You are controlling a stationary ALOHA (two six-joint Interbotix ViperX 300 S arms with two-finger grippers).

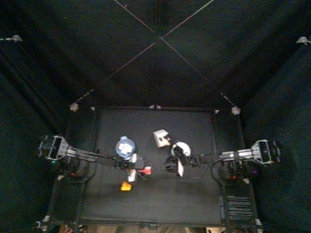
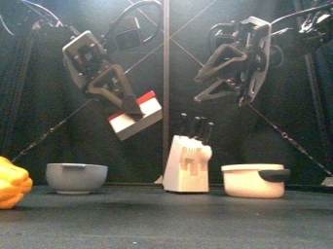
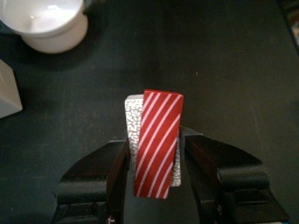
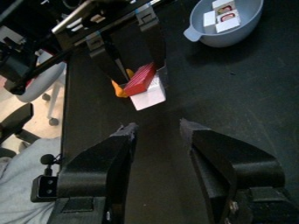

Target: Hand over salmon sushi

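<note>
The salmon sushi [image 3: 158,114] is a red slab with white stripes on a white rice block. My left gripper [image 3: 158,154] is shut on it, a jaw on each long side. In the front view the salmon sushi [image 2: 134,114] hangs tilted in the air above the table, under the left gripper [image 2: 125,103]. My right gripper [image 4: 158,129] stands open with nothing between its jaws, facing the salmon sushi [image 4: 142,80] across a gap. In the front view the right gripper [image 2: 213,86] hangs high, right of the middle.
On the table stand a grey bowl [image 2: 76,177], a white knife block [image 2: 189,156] and a white pot with a black handle [image 2: 254,180]. A yellow-orange bell pepper [image 2: 11,183] lies at the front left. Black curtains close in the back and the sides.
</note>
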